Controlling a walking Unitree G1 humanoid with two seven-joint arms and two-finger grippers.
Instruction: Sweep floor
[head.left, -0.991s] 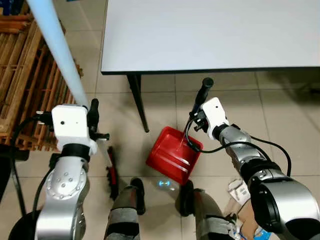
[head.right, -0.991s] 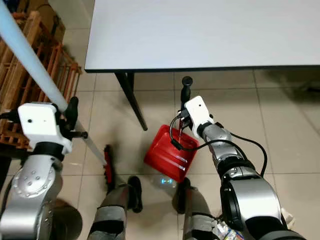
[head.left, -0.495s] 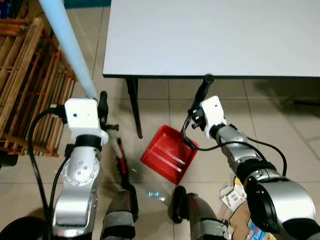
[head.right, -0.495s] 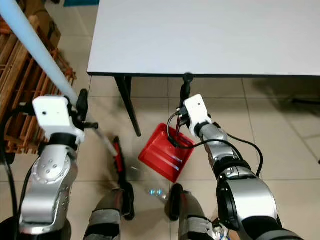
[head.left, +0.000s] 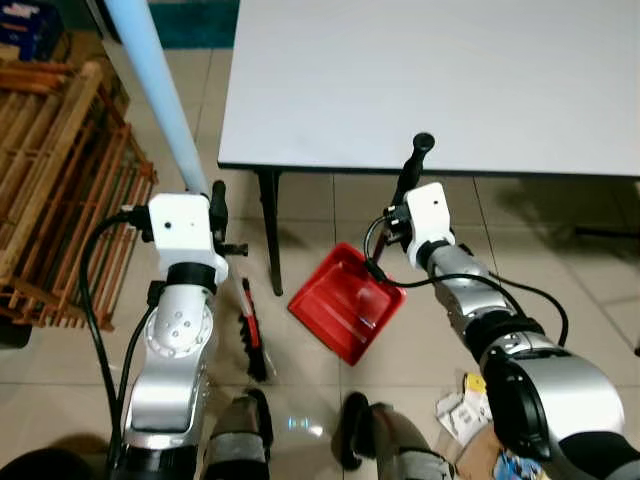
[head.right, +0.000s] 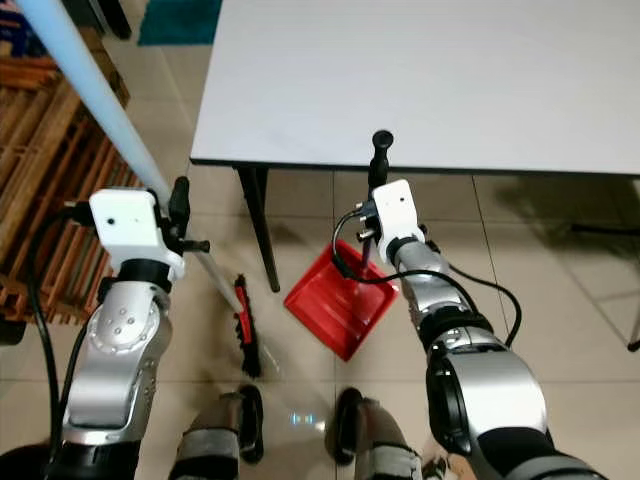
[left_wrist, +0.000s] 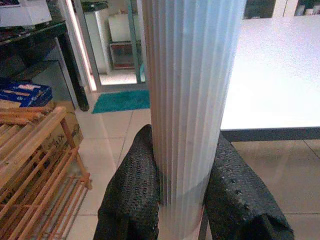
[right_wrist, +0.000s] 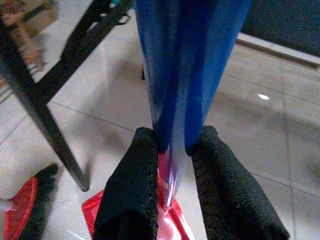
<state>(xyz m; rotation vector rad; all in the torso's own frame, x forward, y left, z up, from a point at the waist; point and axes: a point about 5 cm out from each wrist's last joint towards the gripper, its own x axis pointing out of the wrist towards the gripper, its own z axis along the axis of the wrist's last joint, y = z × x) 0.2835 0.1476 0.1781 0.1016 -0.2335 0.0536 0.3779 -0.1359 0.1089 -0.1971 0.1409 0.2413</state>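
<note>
On the beige tiled floor (head.left: 560, 270) in front of the robot's feet, a red plastic dustpan (head.left: 345, 305) rests tilted, just beside the black metal leg (head.left: 269, 225) of a white-topped surface (head.left: 430, 80). To the left of that leg lies the red and black bristled head of the broom (head.left: 250, 330), low against the tiles and near the robot's left foot.

The left gripper (left_wrist: 192, 200) is raised at the robot's left side, its jaws closed tight on the pale blue ribbed broom handle (left_wrist: 192, 75), which runs up and away toward the upper left corner of the head view. The black textured fingers (left_wrist: 132, 195) press against both sides of the handle.

The right gripper (right_wrist: 172, 200) is held out over the dustpan, its jaws clamped on the dark blue dustpan handle (right_wrist: 190, 60), which rises upright and ends in a black knob (head.left: 423, 143) showing against the edge of the surface.

A slatted wooden rack (head.left: 50, 190) stands on the floor at the robot's left, well apart from the dustpan. Crumpled paper litter (head.left: 460, 410) lies on the tiles by the robot's right elbow.
</note>
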